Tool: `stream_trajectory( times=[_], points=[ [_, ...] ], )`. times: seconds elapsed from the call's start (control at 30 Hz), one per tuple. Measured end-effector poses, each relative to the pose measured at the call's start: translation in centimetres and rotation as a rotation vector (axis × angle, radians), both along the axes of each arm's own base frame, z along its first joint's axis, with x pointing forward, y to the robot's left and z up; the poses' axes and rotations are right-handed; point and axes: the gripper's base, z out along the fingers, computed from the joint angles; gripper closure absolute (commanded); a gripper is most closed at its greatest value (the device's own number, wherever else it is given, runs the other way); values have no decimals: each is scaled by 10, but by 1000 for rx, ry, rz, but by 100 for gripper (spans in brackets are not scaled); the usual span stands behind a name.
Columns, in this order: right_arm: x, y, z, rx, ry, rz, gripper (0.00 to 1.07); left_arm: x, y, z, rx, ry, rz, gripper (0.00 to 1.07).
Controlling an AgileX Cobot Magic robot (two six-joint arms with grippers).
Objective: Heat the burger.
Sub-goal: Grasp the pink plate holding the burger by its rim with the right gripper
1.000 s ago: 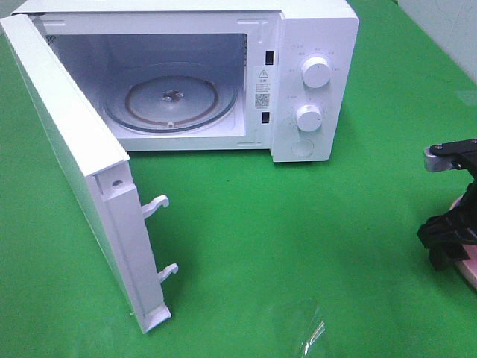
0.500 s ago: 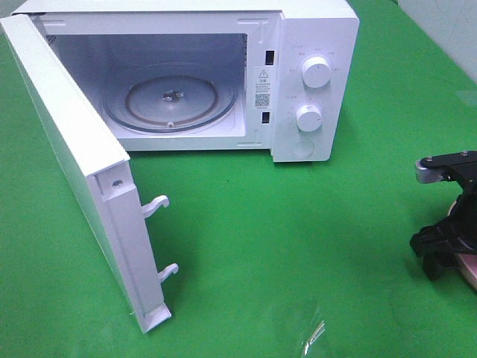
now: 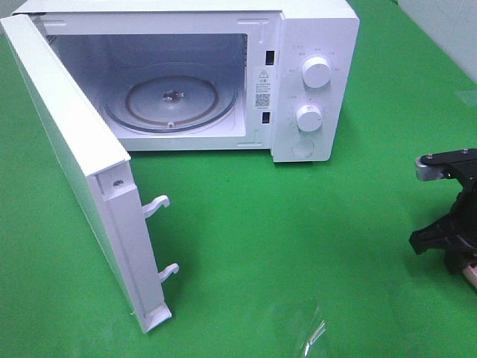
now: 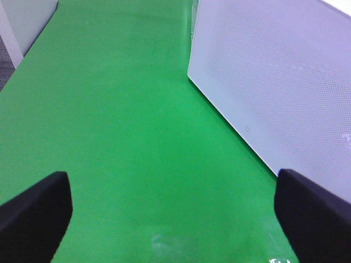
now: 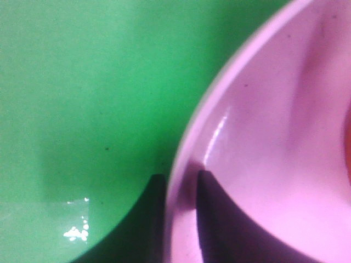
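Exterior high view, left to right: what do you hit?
microwave door, swung open → glass turntable → control panel → right gripper, closed on the pink plate rim at the frame edge.

Worktop (image 3: 298, 246): flat, covered all over in bright green cloth.
Microwave (image 3: 328, 37): white, stands at the back of the worktop, its control panel on the right.
Door (image 3: 67, 142): swung wide open to the left, reaching out over the cloth toward the front.
Pink plate (image 5: 263, 137): at the far right edge, mostly out of the high view.
Clear film (image 3: 317, 332): small glinting scrap near the front edge.
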Motion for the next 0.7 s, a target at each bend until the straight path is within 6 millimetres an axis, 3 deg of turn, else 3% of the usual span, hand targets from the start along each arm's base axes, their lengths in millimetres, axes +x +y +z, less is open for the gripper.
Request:
stream_trajectory(
  times=[0.4, 0.7],
  points=[
    [0, -1, 1, -9, 3, -10, 107, 0, 0, 0, 0, 0, 0, 15],
    [-8, 7, 14, -69, 34, 28, 107, 0, 0, 0, 0, 0, 0, 15]
  ],
)
